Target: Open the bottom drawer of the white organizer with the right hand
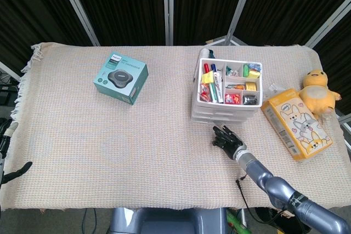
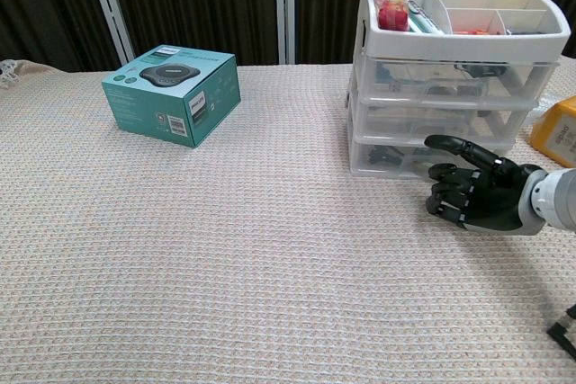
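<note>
Toward the table's far right edge, the organizer [image 2: 454, 65] is sitting with its bottom drawer [image 2: 423, 157] shut, while the right robot hand [image 2: 475, 193] is hovering just before it, empty, fingers loosely apart, leaving the grasp and pull undone.

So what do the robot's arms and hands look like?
The right hand is black, shaped like a person's, with jointed fingers. A silver-grey cuff joins it to a grey metal right arm built of rounded tube parts, with a thin black cable hanging beside it. Of the left hand only a part shows, with a long dark finger, at the picture's edge.
</note>
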